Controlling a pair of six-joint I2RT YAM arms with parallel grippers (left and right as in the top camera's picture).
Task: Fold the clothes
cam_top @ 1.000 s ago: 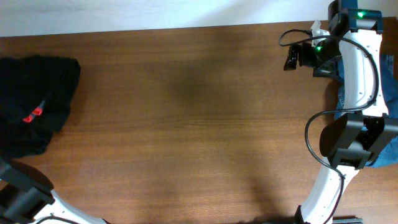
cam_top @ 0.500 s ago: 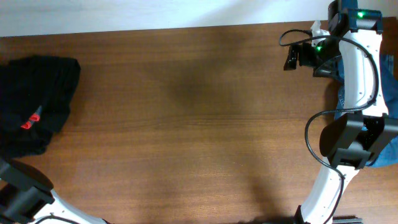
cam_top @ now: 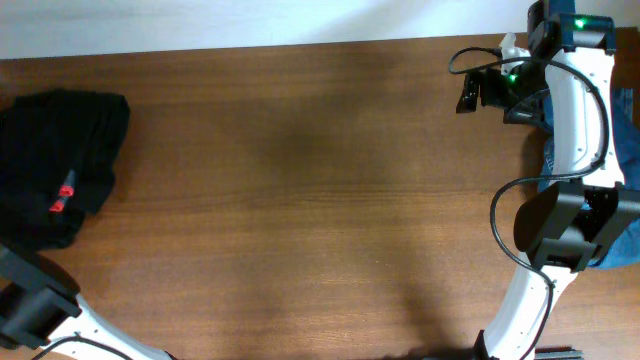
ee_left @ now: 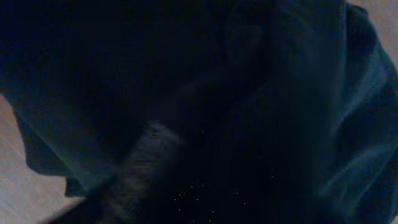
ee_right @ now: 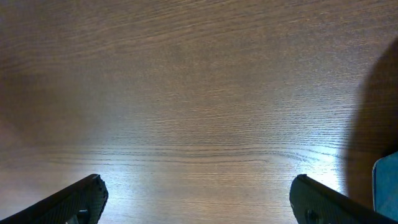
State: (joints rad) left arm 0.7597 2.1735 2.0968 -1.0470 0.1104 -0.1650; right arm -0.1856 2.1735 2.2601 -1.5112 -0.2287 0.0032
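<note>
Open tabletop (cam_top: 320, 200) between trousers (cam_top: 60, 150) and denim (cam_top: 630, 160)

A brown, wood-grained counter (cam_top: 300, 200) fills most of the overhead view. Its grain runs left to right, and a darker shaded patch lies toward the far middle. Beyond the counter's far edge runs a pale off-white strip of background (cam_top: 200, 20). At the right edge of the counter lies a crumpled blue denim garment (cam_top: 628, 150), only partly in view and cut off by the frame. In the right wrist view, a bright band of glare crosses the wood grain, and a small blue corner of the denim shows at the bottom right.
</note>
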